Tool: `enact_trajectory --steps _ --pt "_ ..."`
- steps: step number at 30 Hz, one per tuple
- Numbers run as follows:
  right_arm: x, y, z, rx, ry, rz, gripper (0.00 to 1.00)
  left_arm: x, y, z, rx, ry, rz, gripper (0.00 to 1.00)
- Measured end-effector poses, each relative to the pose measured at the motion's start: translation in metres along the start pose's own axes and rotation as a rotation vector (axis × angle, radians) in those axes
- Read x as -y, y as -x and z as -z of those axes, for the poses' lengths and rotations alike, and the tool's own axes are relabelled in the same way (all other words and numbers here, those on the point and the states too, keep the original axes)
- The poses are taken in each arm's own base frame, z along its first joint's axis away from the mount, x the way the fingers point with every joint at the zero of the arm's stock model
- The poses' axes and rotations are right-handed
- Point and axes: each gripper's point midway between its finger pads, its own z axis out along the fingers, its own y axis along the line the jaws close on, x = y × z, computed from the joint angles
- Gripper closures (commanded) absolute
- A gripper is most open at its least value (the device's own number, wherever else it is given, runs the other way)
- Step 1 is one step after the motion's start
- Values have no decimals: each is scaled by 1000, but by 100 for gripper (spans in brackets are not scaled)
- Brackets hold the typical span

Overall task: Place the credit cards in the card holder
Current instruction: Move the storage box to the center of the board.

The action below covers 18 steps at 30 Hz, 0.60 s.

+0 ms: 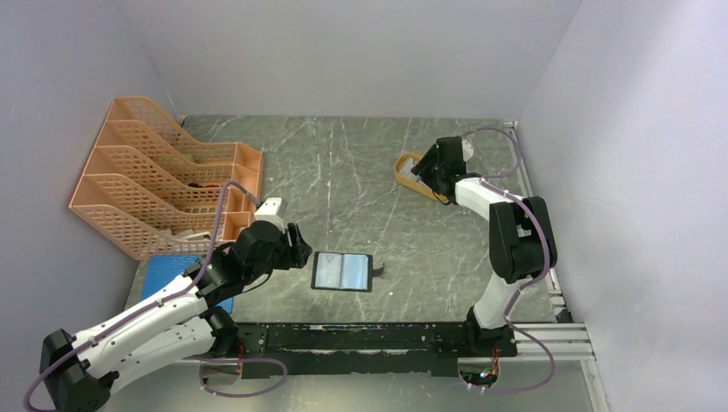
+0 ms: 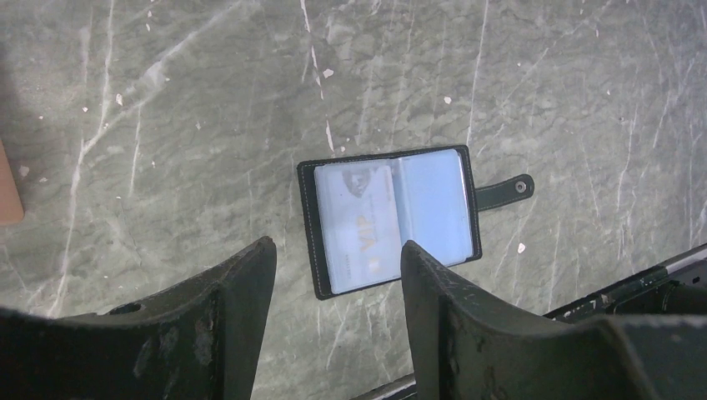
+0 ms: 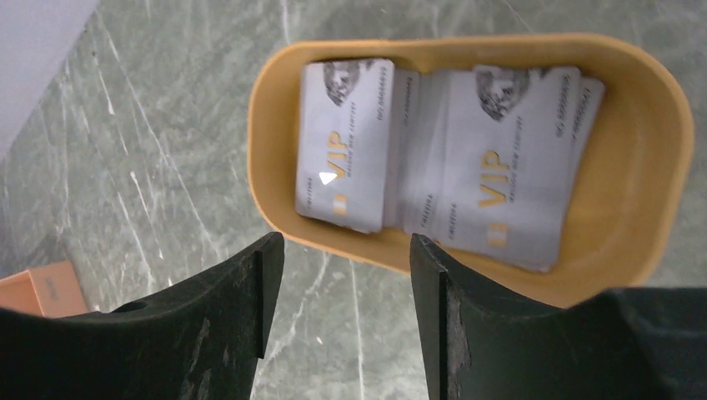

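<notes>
The black card holder [image 1: 343,271] lies open and flat on the table, its snap tab to the right. In the left wrist view one pale card [image 2: 357,227] with gold VIP print shows inside the left pocket of the card holder [image 2: 468,196]. My left gripper [image 2: 338,250] hovers just left of it, open and empty. Several credit cards [image 3: 492,158] lie overlapping in an orange oval tray [image 3: 642,208]. Open and holding nothing, my right gripper [image 3: 343,242] hangs over the tray's near rim; in the top view it [image 1: 438,167] is at the back right.
An orange mesh file rack [image 1: 159,176] stands at the back left. A flat blue pad [image 1: 167,273] lies under my left arm. A black rail [image 1: 378,336] runs along the near edge. Walls close in on three sides.
</notes>
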Motion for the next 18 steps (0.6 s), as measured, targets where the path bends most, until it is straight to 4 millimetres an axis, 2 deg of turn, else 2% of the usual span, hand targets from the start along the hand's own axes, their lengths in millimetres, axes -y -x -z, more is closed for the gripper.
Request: enact_trajectory --steps 8,12,15,18 --pt "-15 16 -15 41 31 42 39 -4 1 -1 7 23 -2 39" --pt "-22 24 -31 49 26 53 41 -5 0 -3 3 30 -4 39" --pt "-19 23 -43 37 1 56 43 -7 -3 -5 -11 42 -9 39" --pt "-7 14 -51 9 -40 49 45 -9 -6 -6 -20 50 -13 39"
